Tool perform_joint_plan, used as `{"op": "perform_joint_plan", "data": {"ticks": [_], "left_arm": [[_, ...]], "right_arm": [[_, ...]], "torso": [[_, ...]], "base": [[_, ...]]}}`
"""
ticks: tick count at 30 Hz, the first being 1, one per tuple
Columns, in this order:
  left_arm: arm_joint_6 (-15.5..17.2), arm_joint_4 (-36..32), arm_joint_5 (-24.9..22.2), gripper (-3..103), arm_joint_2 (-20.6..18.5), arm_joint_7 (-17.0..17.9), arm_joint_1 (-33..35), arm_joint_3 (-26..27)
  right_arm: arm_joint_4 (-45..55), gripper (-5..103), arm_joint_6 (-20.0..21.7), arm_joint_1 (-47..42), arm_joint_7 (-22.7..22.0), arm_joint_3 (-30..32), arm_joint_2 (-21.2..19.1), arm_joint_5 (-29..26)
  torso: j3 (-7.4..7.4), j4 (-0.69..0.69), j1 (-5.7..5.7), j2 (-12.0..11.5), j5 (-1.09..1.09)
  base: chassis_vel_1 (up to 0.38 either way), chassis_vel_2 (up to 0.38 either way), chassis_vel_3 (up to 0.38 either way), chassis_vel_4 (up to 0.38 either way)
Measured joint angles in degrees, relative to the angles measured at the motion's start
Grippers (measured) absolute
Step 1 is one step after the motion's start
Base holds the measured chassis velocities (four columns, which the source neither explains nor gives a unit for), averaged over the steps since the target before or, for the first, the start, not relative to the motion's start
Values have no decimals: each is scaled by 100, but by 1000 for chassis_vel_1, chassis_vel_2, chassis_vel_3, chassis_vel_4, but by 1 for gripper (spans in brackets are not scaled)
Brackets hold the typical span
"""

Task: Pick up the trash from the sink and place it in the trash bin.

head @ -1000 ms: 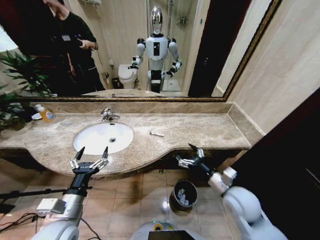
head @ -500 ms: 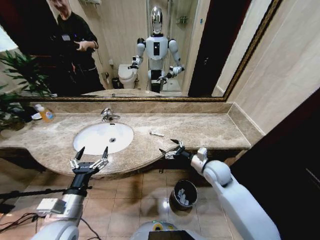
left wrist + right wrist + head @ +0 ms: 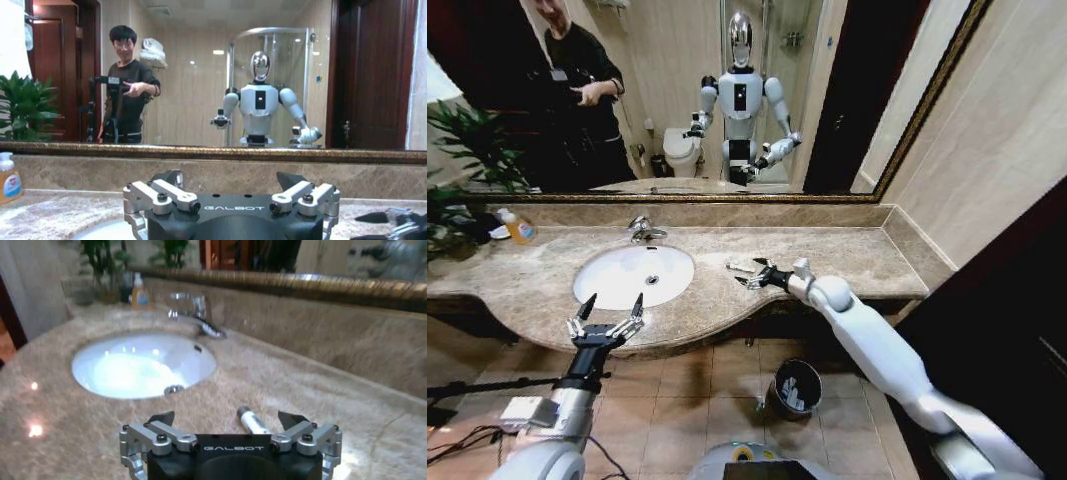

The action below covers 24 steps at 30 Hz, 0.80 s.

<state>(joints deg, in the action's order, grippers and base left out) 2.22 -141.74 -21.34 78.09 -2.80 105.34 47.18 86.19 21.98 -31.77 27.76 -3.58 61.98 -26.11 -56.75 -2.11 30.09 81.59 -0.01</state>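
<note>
The white oval sink (image 3: pixel 622 280) sits in the brown marble counter, and I see nothing in its basin (image 3: pixel 133 367) but the drain. One piece of trash, a small white tube (image 3: pixel 733 265), lies on the counter to the right of the basin. My right gripper (image 3: pixel 746 275) hovers open just beside it, and in the right wrist view the tube (image 3: pixel 252 421) lies between the spread fingers of the right gripper (image 3: pixel 227 421). My left gripper (image 3: pixel 607 318) stands open at the counter's front edge, also seen as the left gripper (image 3: pixel 230 180). The trash bin (image 3: pixel 797 388) stands on the floor below.
A chrome faucet (image 3: pixel 640 230) rises behind the basin. A white-capped soap bottle (image 3: pixel 519 229) and a plant (image 3: pixel 457 150) stand at the counter's far left. A mirror spans the wall behind. A beige wall and a dark door close off the right side.
My right arm has come down from above the counter's front edge and reached left over the countertop to the tube. The left arm has not moved.
</note>
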Motion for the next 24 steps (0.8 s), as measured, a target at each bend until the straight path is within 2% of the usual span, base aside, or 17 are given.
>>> {"op": "perform_joint_plan", "data": {"ticks": [4, 10, 12, 13, 14, 15, 18, 20, 22, 23, 24], "left_arm": [[0, 0, 0, 100, 0, 0, 0, 0], [0, 0, 0, 100, 0, 0, 0, 0], [0, 0, 0, 100, 0, 0, 0, 0], [0, 0, 0, 100, 0, 0, 0, 0], [0, 0, 0, 100, 0, 0, 0, 0], [0, 0, 0, 100, 0, 0, 0, 0], [0, 0, 0, 100, 0, 0, 0, 0], [0, 0, 0, 100, 0, 0, 0, 0], [0, 0, 0, 100, 0, 0, 0, 0], [0, 0, 0, 100, 0, 0, 0, 0], [0, 0, 0, 100, 0, 0, 0, 0]], "right_arm": [[-402, 102, 0, 265, 3, -216, 102, 8], [-1123, 91, -7, 546, -4, -286, 225, -4], [-1169, 91, -13, 555, 4, -275, 220, -2], [-1310, 82, -71, 571, 24, -244, 196, 32], [-1339, 77, -98, 571, 26, -233, 190, 55], [-1339, 77, -98, 571, 26, -233, 190, 55], [-1344, 61, -119, 551, -16, -225, 185, 80], [-1337, 61, -122, 545, -29, -225, 185, 89], [-1304, 50, -133, 528, -65, -225, 186, 100], [-1304, 50, -133, 528, -65, -225, 186, 100], [-1282, 44, -160, 512, -79, -226, 186, 118]], "torso": [[0, 0, 0, 0, 0], [0, 0, 0, 0, 1], [0, 1, 0, 0, 1], [0, 1, -1, 1, 1], [1, 1, -1, 1, 1], [1, 1, -1, 1, 1], [1, 1, -1, 1, 1], [1, 1, -1, 1, 0], [1, 1, -1, 1, 1], [1, 1, -1, 1, 1], [1, 1, -1, 1, 1]], "base": [[0, 0, 0, 0], [0, 0, 0, 0], [0, 0, 0, 0], [0, 0, 0, 0], [0, 0, 0, 0], [0, 0, 0, 0], [0, 0, 0, 0], [0, 0, 0, 0], [0, 0, 0, 0], [0, 0, 0, 0], [0, 0, 0, 0]]}}
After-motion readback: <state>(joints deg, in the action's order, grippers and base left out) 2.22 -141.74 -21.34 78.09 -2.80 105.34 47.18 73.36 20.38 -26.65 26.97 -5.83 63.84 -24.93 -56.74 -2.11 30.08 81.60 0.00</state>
